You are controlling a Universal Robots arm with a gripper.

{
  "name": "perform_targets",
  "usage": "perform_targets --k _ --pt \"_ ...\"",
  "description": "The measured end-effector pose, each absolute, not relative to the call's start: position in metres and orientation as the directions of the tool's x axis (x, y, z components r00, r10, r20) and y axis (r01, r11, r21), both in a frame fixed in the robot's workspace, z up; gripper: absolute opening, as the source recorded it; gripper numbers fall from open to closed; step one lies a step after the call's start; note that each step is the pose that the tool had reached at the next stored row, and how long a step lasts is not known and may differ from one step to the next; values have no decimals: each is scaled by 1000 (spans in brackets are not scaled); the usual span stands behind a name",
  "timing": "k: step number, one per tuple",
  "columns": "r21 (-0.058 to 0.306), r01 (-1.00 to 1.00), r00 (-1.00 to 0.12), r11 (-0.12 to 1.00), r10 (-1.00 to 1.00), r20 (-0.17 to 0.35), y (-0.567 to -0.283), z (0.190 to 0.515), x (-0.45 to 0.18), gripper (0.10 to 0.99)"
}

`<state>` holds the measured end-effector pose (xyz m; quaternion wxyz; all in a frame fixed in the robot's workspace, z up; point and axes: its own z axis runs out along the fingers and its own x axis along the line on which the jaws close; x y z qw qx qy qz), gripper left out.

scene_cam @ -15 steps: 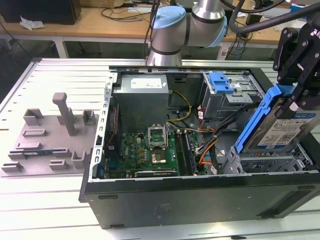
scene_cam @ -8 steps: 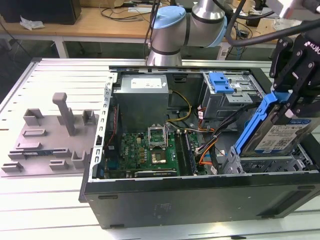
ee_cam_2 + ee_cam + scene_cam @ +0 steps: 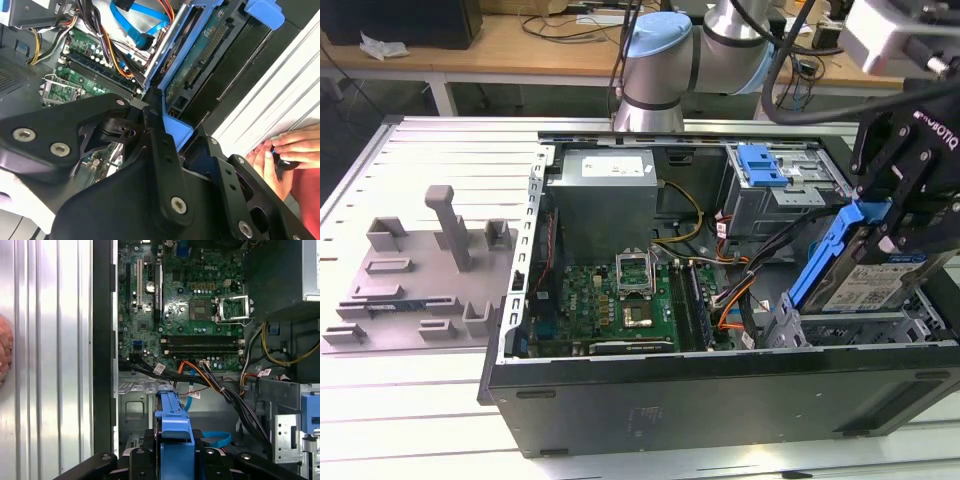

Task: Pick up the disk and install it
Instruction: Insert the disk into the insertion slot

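In the exterior view the disk hangs tilted over the front bay at the right end of the open computer case, its label facing the camera. A bright blue carrier bracket frames it. My black gripper is shut on the disk's upper end. The second wrist view shows the disk's green circuit-board underside and the blue carrier clamped between the dark fingers. The carrier's blue end points down toward the grey metal bay in the first wrist view.
A blue clip sits on the grey drive cage behind the bay. Cables run between the motherboard and the bay. A grey fixture plate lies at the exterior view's left. A person's hand rests on the table beside the case.
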<state>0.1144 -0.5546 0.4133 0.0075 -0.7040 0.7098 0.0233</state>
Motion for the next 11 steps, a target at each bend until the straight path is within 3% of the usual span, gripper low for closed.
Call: perform_targets --k 11 --pt "22 -1000 -8 7 -999 -43 -556 384 112 376"
